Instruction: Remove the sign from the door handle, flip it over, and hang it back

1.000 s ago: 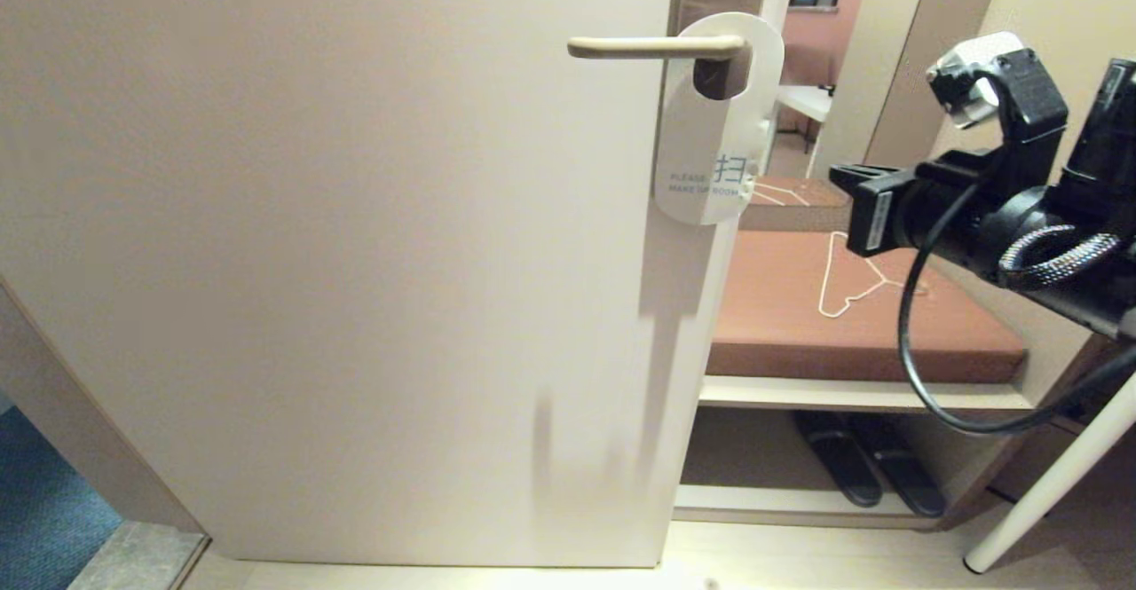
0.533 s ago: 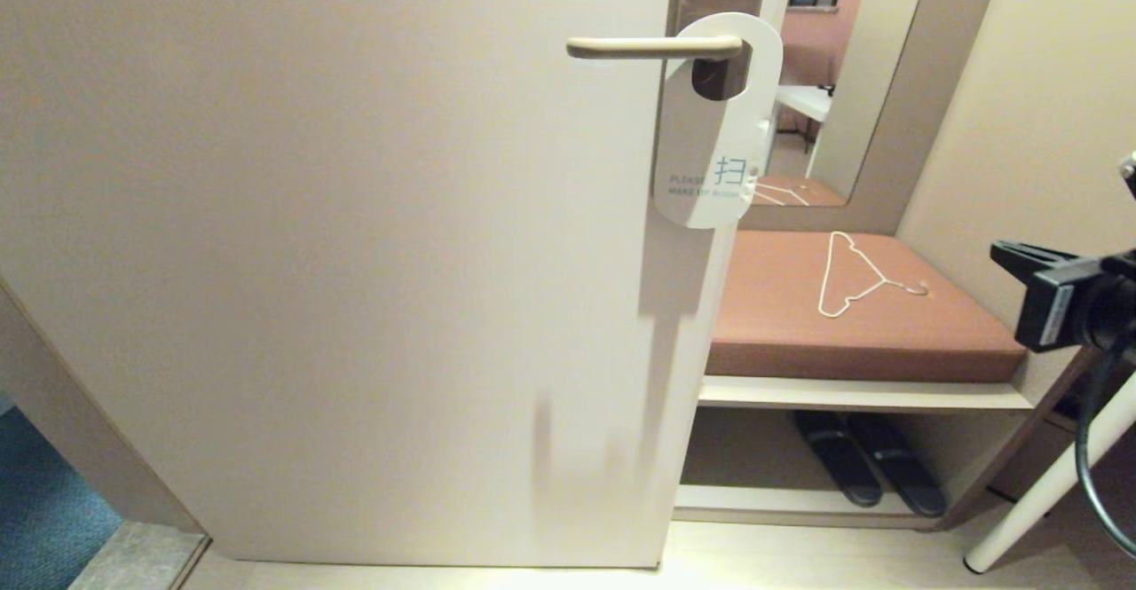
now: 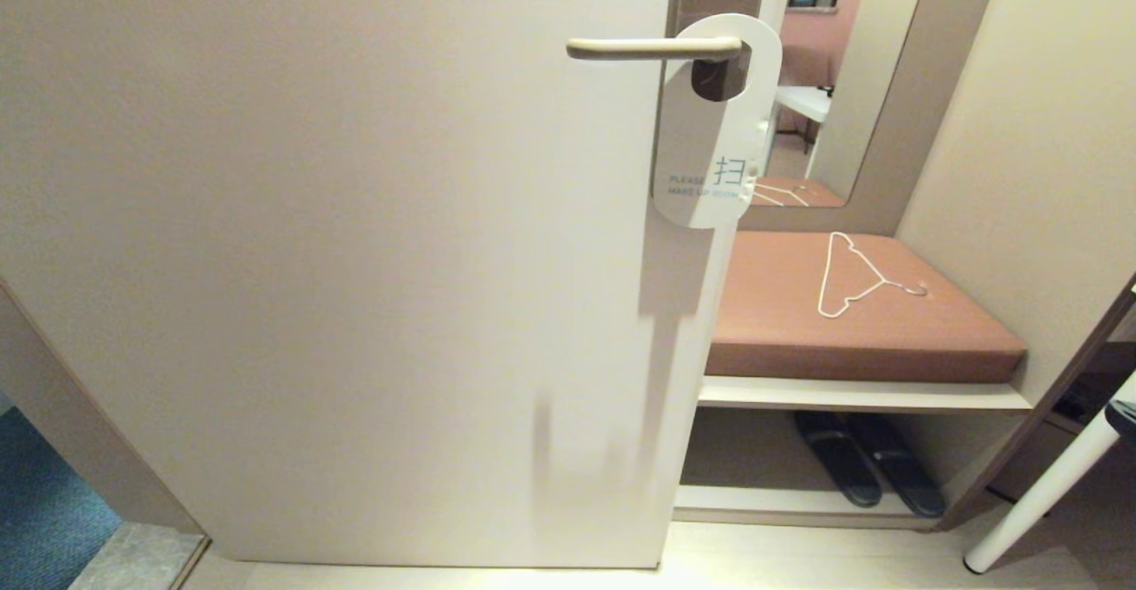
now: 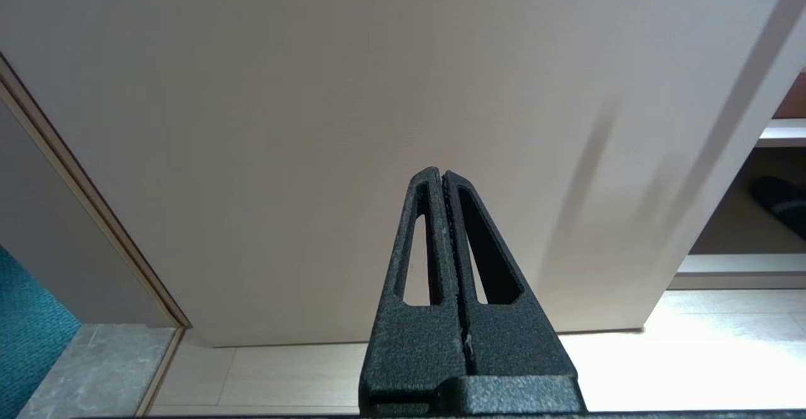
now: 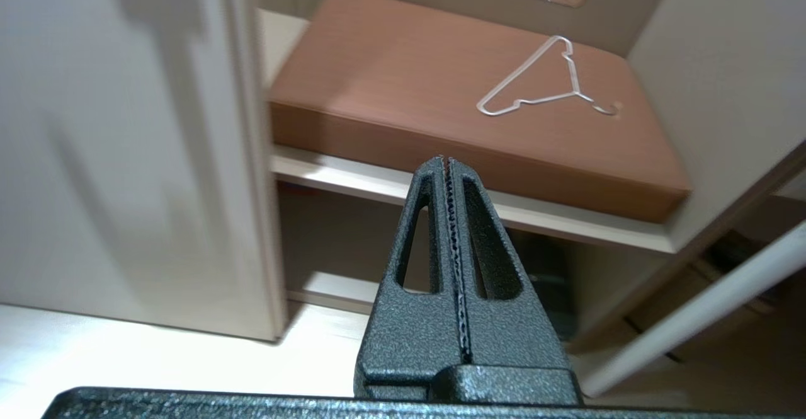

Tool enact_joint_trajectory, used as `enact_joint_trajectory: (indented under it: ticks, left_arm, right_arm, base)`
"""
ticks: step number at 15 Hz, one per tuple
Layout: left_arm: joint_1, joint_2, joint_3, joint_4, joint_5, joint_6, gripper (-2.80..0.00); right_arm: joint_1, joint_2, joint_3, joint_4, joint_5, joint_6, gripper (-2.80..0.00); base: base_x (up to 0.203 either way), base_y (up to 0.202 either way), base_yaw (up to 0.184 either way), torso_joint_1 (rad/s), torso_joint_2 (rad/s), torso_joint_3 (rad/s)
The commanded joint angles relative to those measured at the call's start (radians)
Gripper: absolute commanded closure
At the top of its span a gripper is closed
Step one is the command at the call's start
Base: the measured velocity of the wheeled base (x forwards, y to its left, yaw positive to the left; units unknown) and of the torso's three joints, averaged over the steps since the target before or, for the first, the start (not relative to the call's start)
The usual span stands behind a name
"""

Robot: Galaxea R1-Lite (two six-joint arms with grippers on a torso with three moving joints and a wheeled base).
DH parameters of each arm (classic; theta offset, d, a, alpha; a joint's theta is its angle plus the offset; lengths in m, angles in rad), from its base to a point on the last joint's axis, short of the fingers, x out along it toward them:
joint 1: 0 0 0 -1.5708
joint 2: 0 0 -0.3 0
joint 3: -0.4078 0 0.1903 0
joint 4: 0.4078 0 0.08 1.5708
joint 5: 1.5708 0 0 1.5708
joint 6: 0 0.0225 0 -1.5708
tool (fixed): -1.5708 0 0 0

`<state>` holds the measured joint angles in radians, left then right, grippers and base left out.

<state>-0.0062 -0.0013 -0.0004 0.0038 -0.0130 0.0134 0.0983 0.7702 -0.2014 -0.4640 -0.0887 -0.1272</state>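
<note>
Sign (image 3: 715,133), thin flat white card with rounded ends, hung by its oval hole on door handle (image 3: 655,47), a slim beige metal lever with rounded elbow; "MAKE UP ROOM" face outward, lower end lapping past edge of smooth matte door (image 3: 337,262). Left gripper (image 4: 443,176) low before door's bottom, grainy black tapered fingers pressed together on nothing. Right gripper (image 5: 446,162) likewise closed and empty, aimed toward brown cushioned bench (image 5: 441,104) bearing white wire hanger (image 5: 546,82), well apart from sign.

Left gripper (image 4: 444,176) and right gripper (image 5: 447,162) both closed, the left still, the right moving.
</note>
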Motion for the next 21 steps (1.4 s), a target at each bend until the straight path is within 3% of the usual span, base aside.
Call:
enact_joint_trajectory:
  ticks: [1, 5, 13, 21]
  left_arm:
    - [0.000, 0.001, 0.000, 0.001, -0.001, 0.000, 0.00]
    - [0.000, 0.001, 0.000, 0.001, -0.001, 0.000, 0.00]
    - [0.000, 0.001, -0.001, 0.001, -0.001, 0.000, 0.00]
    - [0.000, 0.001, 0.000, 0.001, 0.000, 0.000, 0.00]
  right_arm:
    - [-0.012, -0.171, 0.077, 0.000, 0.018, 0.007, 0.00]
    - [-0.063, -0.411, 0.191, 0.130, 0.054, 0.026, 0.00]
    - [-0.084, -0.705, 0.201, 0.454, 0.115, 0.038, 0.00]
    - [-0.086, -0.770, 0.201, 0.469, 0.111, 0.052, 0.00]
  base:
    - [0.000, 0.000, 0.000, 0.000, 0.00, 0.000]
    - [0.000, 0.000, 0.000, 0.000, 0.00, 0.000]
    - [0.000, 0.000, 0.000, 0.000, 0.00, 0.000]
    - [0.000, 0.000, 0.000, 0.000, 0.00, 0.000]
